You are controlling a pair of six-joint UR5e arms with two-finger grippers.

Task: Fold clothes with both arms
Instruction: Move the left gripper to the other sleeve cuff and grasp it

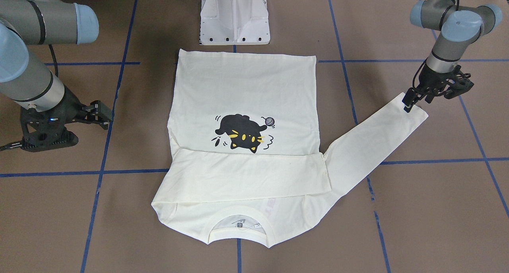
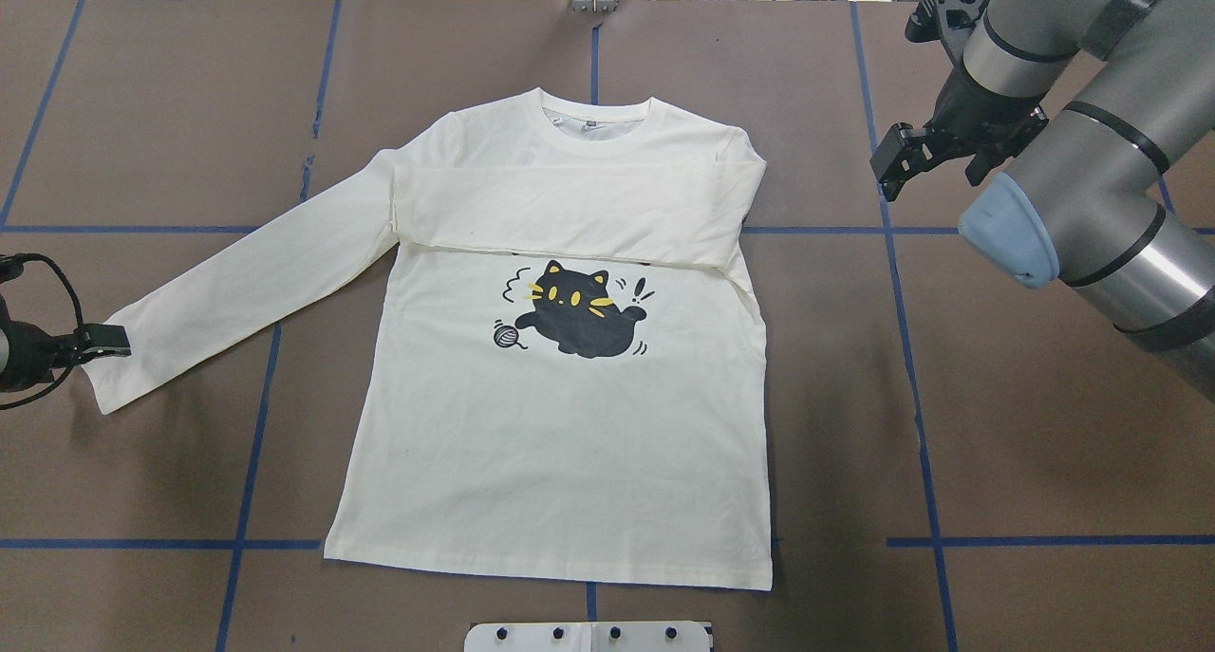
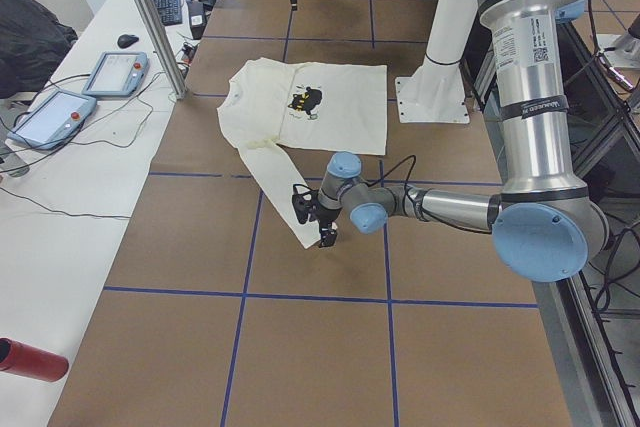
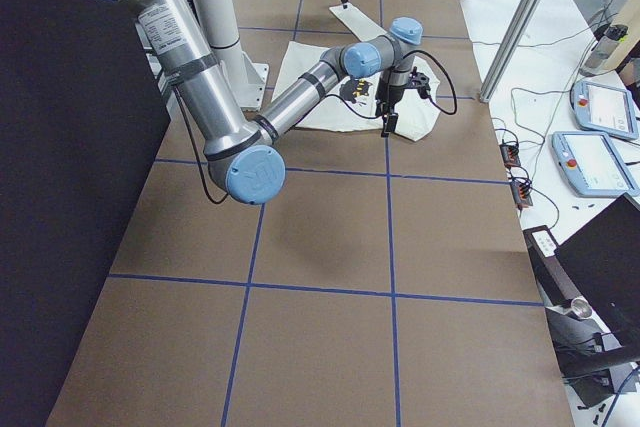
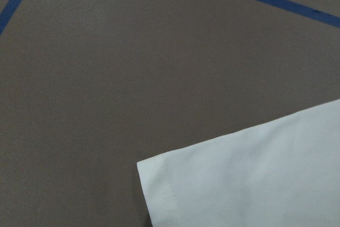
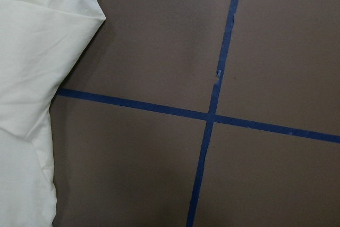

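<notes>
The cream T-shirt (image 1: 246,86) (image 2: 570,443) lies flat, cat print up, collar away from the robot. One sleeve is folded across the chest (image 2: 570,206). The other sleeve stretches out on the robot's left, its cuff (image 5: 255,179) flat on the table. My left gripper (image 1: 417,102) is at that cuff's edge (image 2: 104,344), with its jaws apart, gripping nothing. My right gripper (image 1: 104,115) hangs open and empty over bare table beside the folded shoulder (image 2: 892,163). The right wrist view shows the shirt's edge (image 6: 32,51).
The white pedestal base (image 1: 234,18) stands just behind the shirt's hem. Blue tape lines (image 6: 212,115) grid the brown table. A side bench holds teach pendants (image 3: 55,117) and a red cylinder (image 3: 30,359); a metal post (image 3: 150,17) stands at the table's edge.
</notes>
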